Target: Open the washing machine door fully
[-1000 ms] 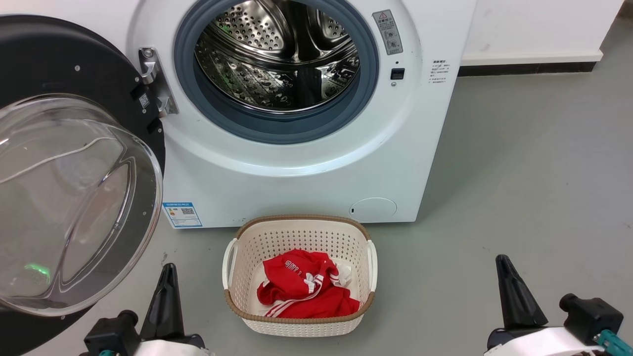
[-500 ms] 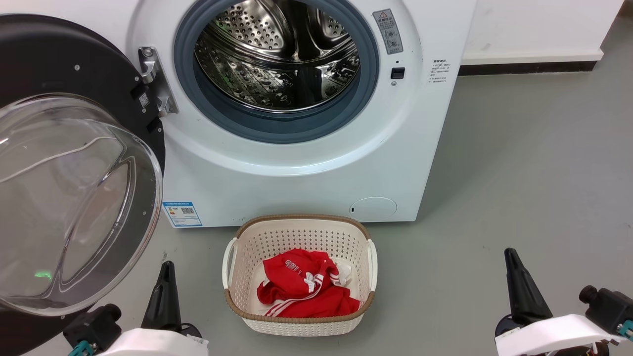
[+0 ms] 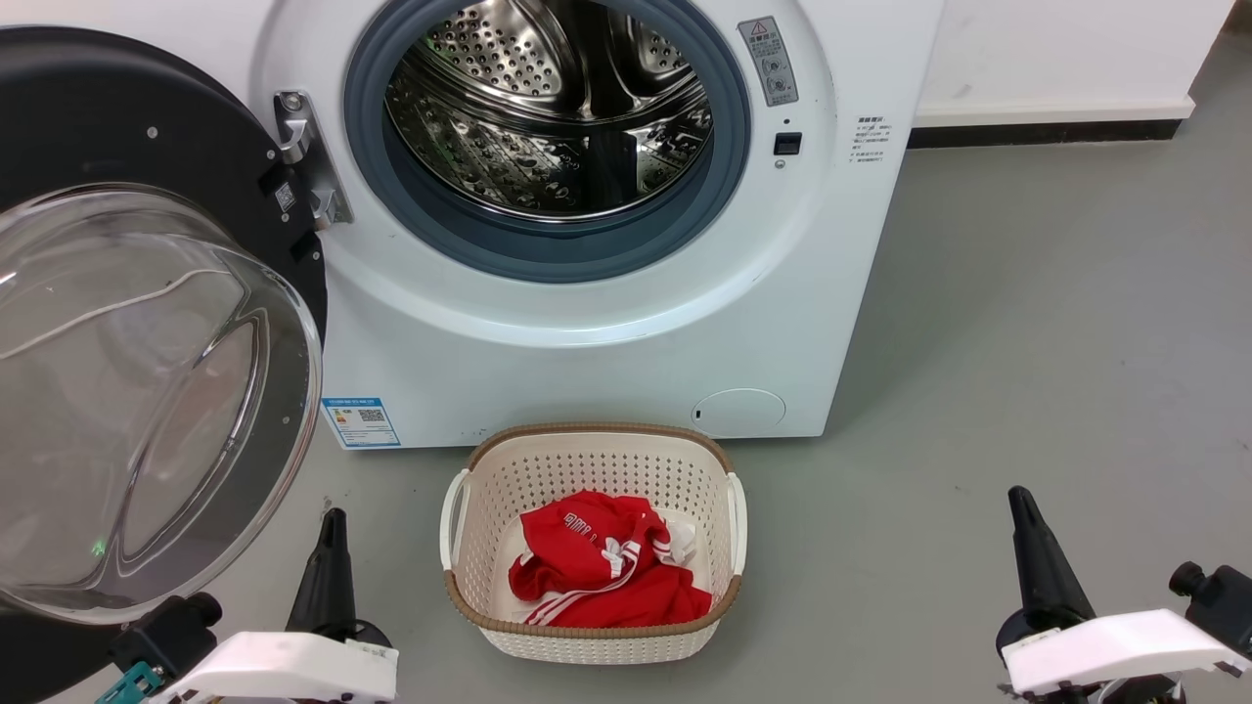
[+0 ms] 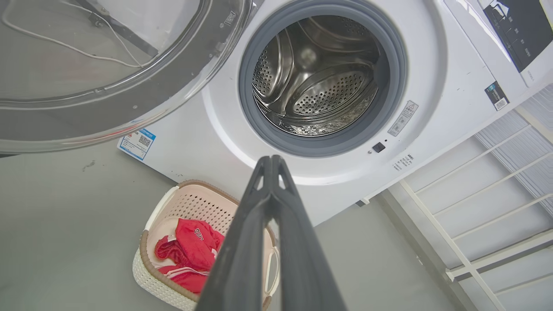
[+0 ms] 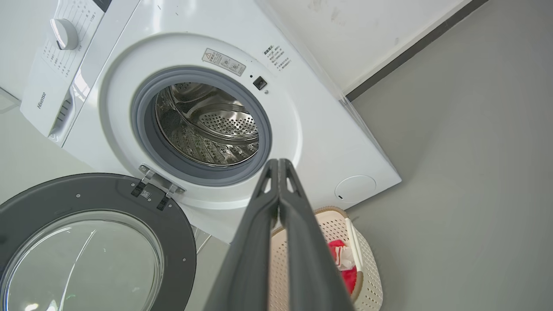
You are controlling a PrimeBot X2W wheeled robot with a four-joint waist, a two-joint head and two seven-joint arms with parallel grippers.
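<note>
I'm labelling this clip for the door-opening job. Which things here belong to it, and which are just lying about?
Belongs to the job: large round glossy black washing machine door with clear glass bowl; its silver metal hinge; left gripper and right gripper, both shut.
Just lying about: cream perforated plastic basket; crumpled red garment inside it.

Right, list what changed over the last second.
Both shut, empty claws drifted outward in the head view: left claw slightly leftward, right claw rightward. Nothing was gripped or released. The washing machine door stayed swung open; the laundry basket and red garment did not move.
</note>
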